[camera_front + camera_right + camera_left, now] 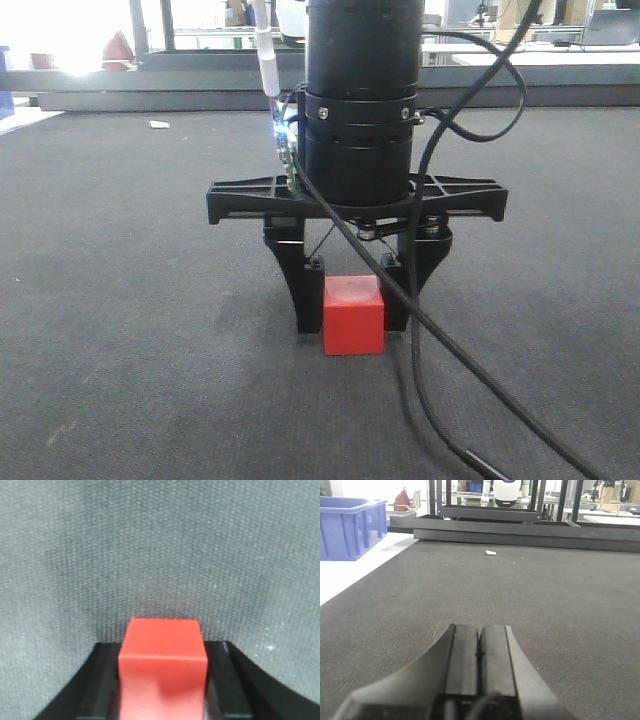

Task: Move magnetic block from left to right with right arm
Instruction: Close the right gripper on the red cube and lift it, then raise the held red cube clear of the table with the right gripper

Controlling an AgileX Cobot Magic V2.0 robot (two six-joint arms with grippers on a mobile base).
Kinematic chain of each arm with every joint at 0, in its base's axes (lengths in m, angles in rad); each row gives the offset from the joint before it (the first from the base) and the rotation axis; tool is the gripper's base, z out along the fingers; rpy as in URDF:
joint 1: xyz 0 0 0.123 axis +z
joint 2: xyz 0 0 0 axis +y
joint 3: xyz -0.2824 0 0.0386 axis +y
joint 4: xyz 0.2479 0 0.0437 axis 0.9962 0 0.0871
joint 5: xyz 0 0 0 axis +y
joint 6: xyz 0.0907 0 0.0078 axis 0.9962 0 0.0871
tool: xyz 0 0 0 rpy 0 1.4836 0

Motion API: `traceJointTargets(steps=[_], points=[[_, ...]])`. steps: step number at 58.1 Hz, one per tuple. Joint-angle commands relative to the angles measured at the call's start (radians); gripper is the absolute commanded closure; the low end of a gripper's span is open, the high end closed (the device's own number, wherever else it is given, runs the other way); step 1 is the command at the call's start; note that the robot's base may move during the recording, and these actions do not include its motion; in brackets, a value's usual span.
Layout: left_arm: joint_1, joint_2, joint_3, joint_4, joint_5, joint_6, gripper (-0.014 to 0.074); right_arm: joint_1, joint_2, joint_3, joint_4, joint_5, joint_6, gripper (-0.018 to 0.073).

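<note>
So the right claw [352, 323] is pointing straight down with the red block [353, 315] sitting between its two fingers. From the right wrist view, both fingers look snug against the block's sides, closed to about the block's width, so I'd call that a grip. The block is low, right at the grey mat [120, 300]. I honestly can't tell if it's touching the mat or just off it. The left claw [479, 655] is closed all the way with nothing in it, hanging over bare mat well away from the action.

My take on doing this step well:
- Keep the squeeze steady and lift straight up before going sideways, so the block doesn't drag on the rough mat.
- Travel level, then lower it flat before letting go.
- Watch the black cable [440, 340] hanging in front of the claw, since it could snag or nudge things.

As for orientation, it's a cube, so there's no real long axis. It sits square, with the top face up, one flat face toward the front camera, and its side faces lined up flat against the fingers, not twisted.
</note>
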Motion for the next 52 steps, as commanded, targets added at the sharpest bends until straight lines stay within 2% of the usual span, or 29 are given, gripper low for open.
traceJointTargets(steps=[1,18,31,40,52], points=[[-0.007,-0.007,0.01,-0.006,-0.083,-0.001,0.0713,0.002,-0.053,-0.034,-0.003,0.016,0.001,0.0179],[-0.007,-0.007,0.01,-0.006,-0.083,-0.001,0.0713,0.002,-0.157,-0.034,-0.049,0.039,-0.03,0.0179],[-0.007,-0.007,0.01,-0.006,-0.083,-0.001,0.0713,-0.051,-0.312,0.011,-0.071,0.038,-0.172,0.0179],[-0.007,-0.007,0.01,-0.006,-0.083,-0.001,0.0713,-0.145,-0.451,0.138,-0.071,-0.006,-0.323,0.0179],[-0.007,-0.007,0.01,-0.006,-0.083,-0.001,0.0713,-0.354,-0.714,0.399,-0.07,-0.172,-0.504,0.0179]])
